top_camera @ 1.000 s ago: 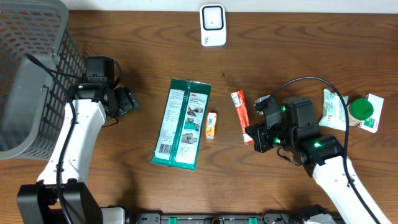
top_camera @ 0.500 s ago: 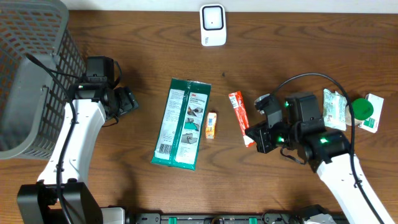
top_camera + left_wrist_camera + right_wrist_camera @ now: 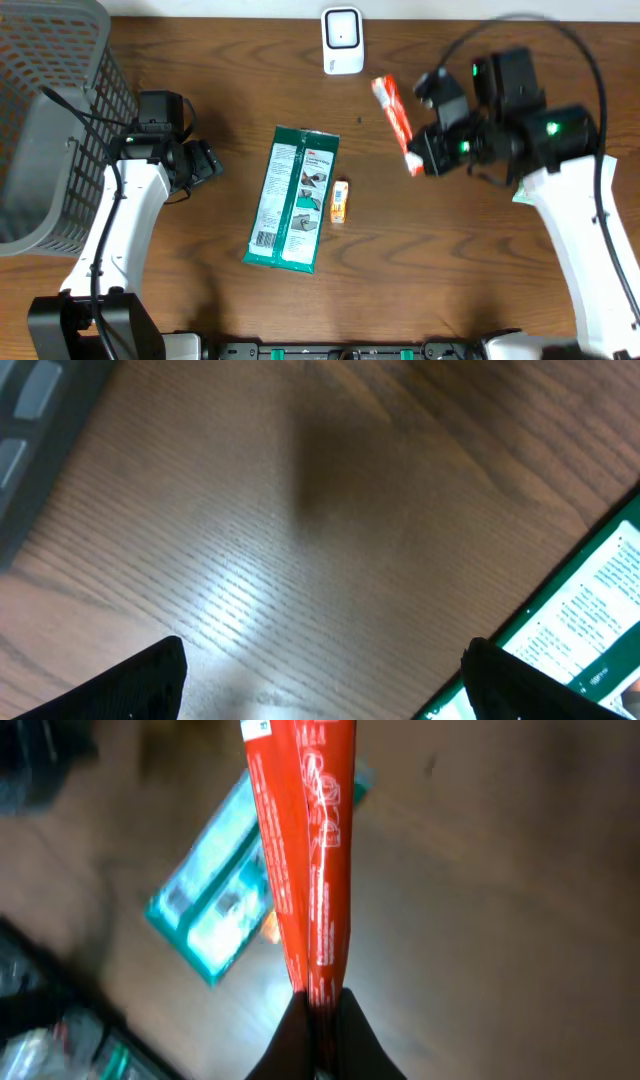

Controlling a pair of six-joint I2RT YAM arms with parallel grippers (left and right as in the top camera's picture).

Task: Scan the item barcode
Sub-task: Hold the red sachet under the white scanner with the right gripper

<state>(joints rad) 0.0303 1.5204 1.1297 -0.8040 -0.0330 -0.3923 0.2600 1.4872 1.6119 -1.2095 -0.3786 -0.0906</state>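
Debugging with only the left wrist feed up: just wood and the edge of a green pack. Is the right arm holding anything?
Observer: Yes. The right gripper is shut on one end of a red packet, held clear of the table.
Operator: Where is it relative to the scanner?
Observer: From overhead, the packet's far end sits just right of and below the white scanner, not over it.
Operator: Anything else lying out there?
Observer: A small orange item lies beside the green pack, on the side nearer the right arm.
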